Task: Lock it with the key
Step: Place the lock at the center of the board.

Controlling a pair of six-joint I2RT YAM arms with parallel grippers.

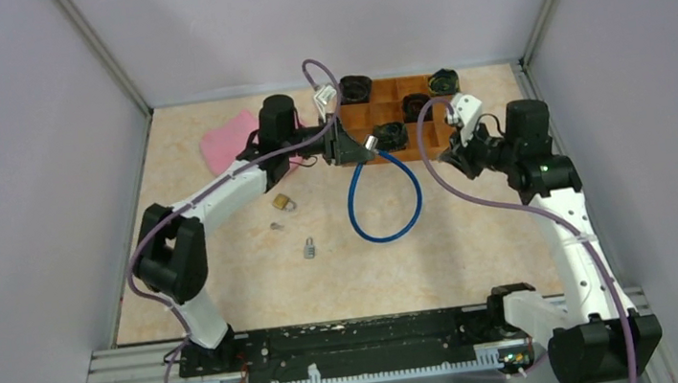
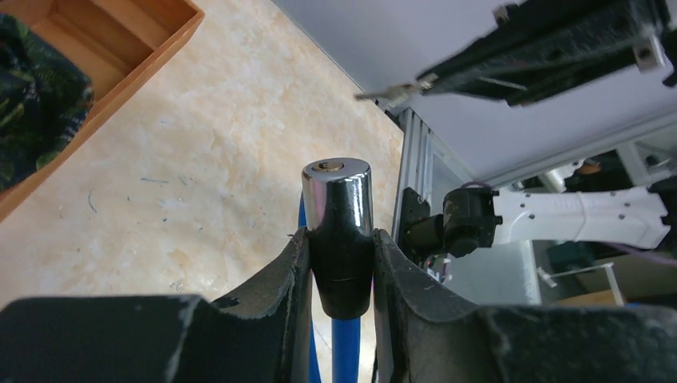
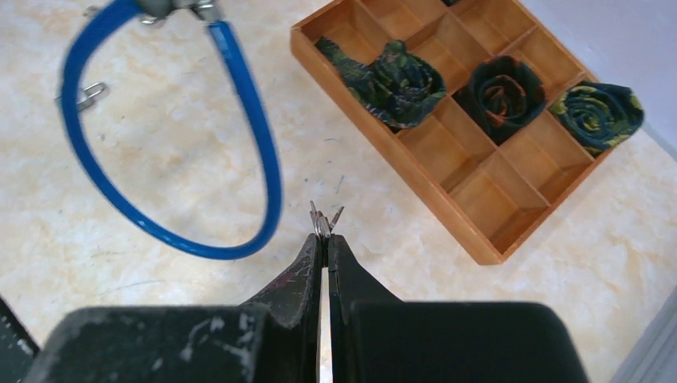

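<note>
The left end effector (image 2: 339,239) is closed narrowly on the lock body (image 2: 337,199), a dark cylinder with a shiny metal cap. Both fingers (image 2: 279,279) press against its sides, and the cap with the keyhole stands out past the fingertips, facing away from the wrist. The blue cable (image 1: 398,236) leaves the lock body behind the fingers and sticks out as a loop in the air toward the near side, clear of the desk (image 1: 476,243).

The right end effector (image 3: 326,243) is almost fully closed, with only a thin slit between the fingers. It pinches the key (image 3: 321,219), which shows as small metal tips just past the fingertips. In the left wrist view, the key points toward the lock cap from above and to the right, but they are apart and do not touch.

Beyond the right end effector and to its right lies the wooden tray (image 3: 391,159), with rolled cloths (image 3: 407,76) in some compartments. The cable loop lies to its left.

In the top view, a brass padlock (image 1: 284,202) and a silver padlock (image 1: 309,248) lie on the desk on the near side of the left end effector, well apart from it. A pink cloth (image 1: 225,142) lies to its left, partly under the arm.
</note>
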